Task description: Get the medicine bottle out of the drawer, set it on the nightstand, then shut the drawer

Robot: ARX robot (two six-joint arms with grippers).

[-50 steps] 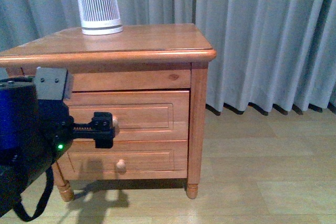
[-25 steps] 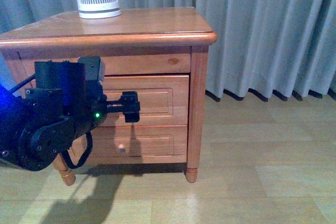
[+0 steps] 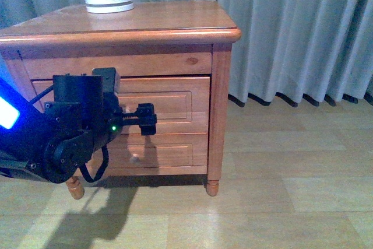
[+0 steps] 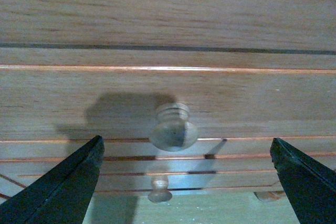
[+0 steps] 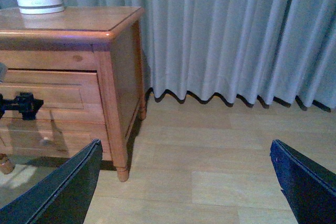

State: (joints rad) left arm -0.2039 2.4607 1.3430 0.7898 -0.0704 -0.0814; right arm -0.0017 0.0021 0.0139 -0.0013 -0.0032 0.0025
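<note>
Progress: nil. With jaws apart, the left gripper (image 3: 148, 119) faces the knob (image 4: 173, 129) of the apparently closed drawer (image 3: 169, 106); right gripper (image 5: 185, 150) likewise apart. No medicine bottle on the nightstand (image 3: 151, 18).

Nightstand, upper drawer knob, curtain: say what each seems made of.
The orange-brown nightstand looks like varnished wood: grain, a knot, glossy top edge. Its round upper-drawer knob seems paler turned wood, ringed at the neck. The grey pleated curtain looks like fabric, hanging in folds.
</note>
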